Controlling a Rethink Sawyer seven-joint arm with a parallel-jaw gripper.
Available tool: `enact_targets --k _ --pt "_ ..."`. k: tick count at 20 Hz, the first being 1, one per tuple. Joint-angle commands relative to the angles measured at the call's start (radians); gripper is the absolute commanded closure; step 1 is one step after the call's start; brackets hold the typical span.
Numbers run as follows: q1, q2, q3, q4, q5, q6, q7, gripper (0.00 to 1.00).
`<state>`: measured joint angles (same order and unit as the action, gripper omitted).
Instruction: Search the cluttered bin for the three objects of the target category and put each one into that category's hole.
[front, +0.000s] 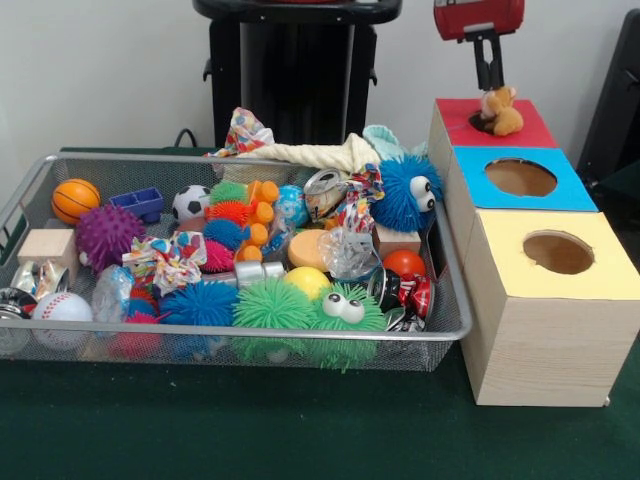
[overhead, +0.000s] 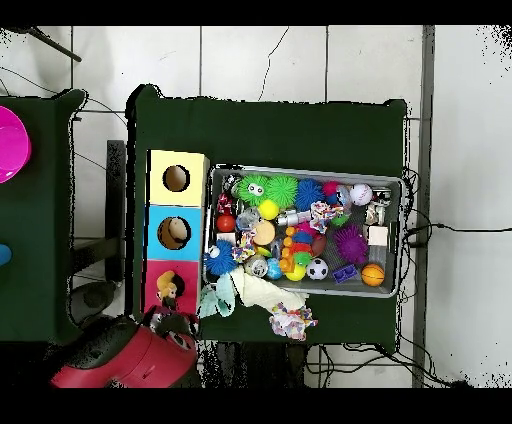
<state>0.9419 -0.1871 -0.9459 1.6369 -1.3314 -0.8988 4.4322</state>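
Note:
A small brown and yellow plush toy (front: 497, 110) sits on the red box top (front: 525, 128), partly over its dark hole. My gripper (front: 489, 86) hangs straight above the plush, its tips right at the toy's head; whether it still holds the toy does not show. In the overhead view the plush (overhead: 167, 291) lies on the red box (overhead: 153, 277) with the gripper (overhead: 170, 320) beside it. The wire bin (front: 250, 336) is full of mixed toys.
The blue box (front: 572, 192) and yellow box (front: 605, 268) stand in a row with the red one, right of the bin. In the bin lie a blue fuzzy ball with eyes (front: 405, 195), a green one (front: 345, 310), a basketball (front: 75, 200) and a rope toy (front: 300, 153).

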Motion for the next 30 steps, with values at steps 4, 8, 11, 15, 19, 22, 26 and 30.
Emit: enact_targets --k 4,8,11,15,19,22,26,30 --pt "-0.048 -0.015 0.198 -0.085 -0.013 0.135 0.314 1.00" --pt "-0.059 -0.017 0.234 -0.102 -0.019 0.197 0.309 1.00" --pt "-0.068 -0.021 0.262 -0.114 -0.026 0.242 0.305 1.00" --pt "-0.079 -0.042 0.301 -0.115 -0.039 0.292 0.301 1.00" --pt "-0.086 -0.051 0.319 -0.111 -0.052 0.307 0.300 1.00" --pt "-0.091 -0.055 0.336 -0.106 -0.062 0.331 0.300 1.00" --pt "-0.100 -0.048 0.346 -0.107 -0.069 0.347 0.301 1.00" --pt "-0.098 -0.047 0.348 -0.106 -0.073 0.350 0.300 1.00"
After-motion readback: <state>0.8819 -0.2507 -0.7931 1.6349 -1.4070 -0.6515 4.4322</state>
